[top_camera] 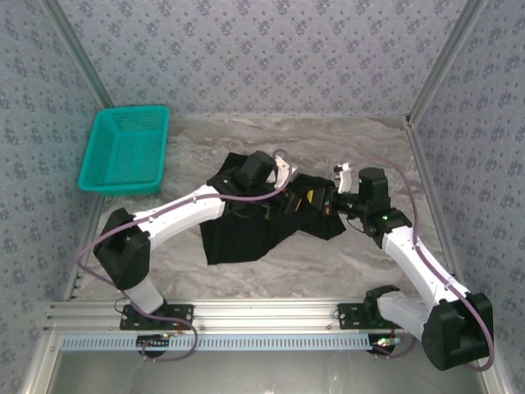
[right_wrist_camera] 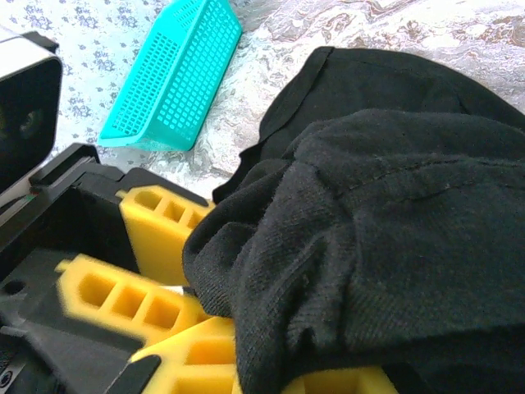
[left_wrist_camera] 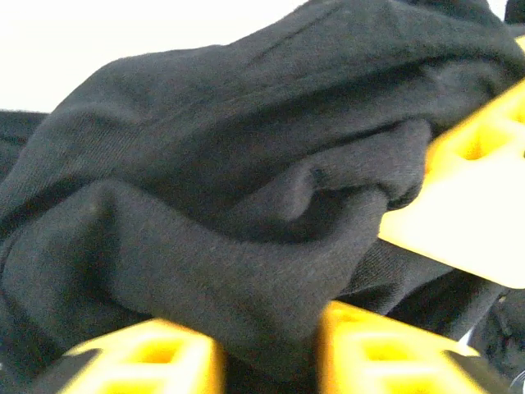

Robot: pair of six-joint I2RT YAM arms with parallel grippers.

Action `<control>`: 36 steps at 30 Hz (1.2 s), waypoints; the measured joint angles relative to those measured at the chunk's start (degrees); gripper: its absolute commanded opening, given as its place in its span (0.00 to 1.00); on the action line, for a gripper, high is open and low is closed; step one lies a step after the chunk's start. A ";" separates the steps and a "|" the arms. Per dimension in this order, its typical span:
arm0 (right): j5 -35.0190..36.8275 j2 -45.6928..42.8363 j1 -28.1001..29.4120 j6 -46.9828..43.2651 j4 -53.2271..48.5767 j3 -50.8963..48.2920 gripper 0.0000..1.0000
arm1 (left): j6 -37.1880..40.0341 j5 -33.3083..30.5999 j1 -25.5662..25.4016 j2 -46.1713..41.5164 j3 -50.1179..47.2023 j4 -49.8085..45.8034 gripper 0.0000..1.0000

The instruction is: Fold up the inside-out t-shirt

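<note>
The t-shirt (right_wrist_camera: 394, 213) is matt black knit cloth; the basket (right_wrist_camera: 176, 74), perforated teal plastic.

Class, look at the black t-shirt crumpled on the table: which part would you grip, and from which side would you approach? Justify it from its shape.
Probably the near left corner of the t-shirt, pinched across its edge. There the cloth lies flat and spread on the table, with a straight free edge; the middle is heaped in thick folds. Approach low from the near left.
</note>
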 measured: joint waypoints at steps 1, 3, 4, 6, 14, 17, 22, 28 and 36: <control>0.76 -0.31 0.00 -0.46 -0.81 0.04 0.03 | 0.04 0.24 0.07 0.04 0.24 0.15 0.05; 3.34 -1.09 0.22 -2.01 -3.91 0.66 0.04 | -0.48 1.97 0.63 -0.15 0.28 0.90 0.01; 5.09 -1.46 0.39 -3.06 -5.84 1.25 0.05 | -1.09 3.52 1.18 -0.33 0.24 1.55 0.00; 8.39 -2.05 1.09 -5.25 -9.09 2.82 0.07 | -3.41 7.61 2.86 -1.27 -0.66 4.15 0.00; 20.26 -2.51 3.28 -9.90 -14.32 6.97 0.24 | -14.03 20.83 9.77 -8.48 -4.68 13.11 0.00; 24.59 -2.03 3.26 -10.23 -16.50 8.24 0.35 | -16.00 22.64 10.16 -9.42 -4.79 14.40 0.00; 28.33 -2.40 3.91 -11.19 -19.67 10.23 0.44 | -18.08 22.53 10.23 -9.64 -5.42 14.95 0.00; 30.14 -9.38 10.62 -16.02 -20.46 10.25 0.55 | -18.05 21.00 10.23 -9.44 -5.42 13.77 0.00; 35.06 -8.35 21.31 -21.86 -19.67 10.32 0.39 | -16.44 20.39 9.73 -8.92 -5.42 11.85 0.00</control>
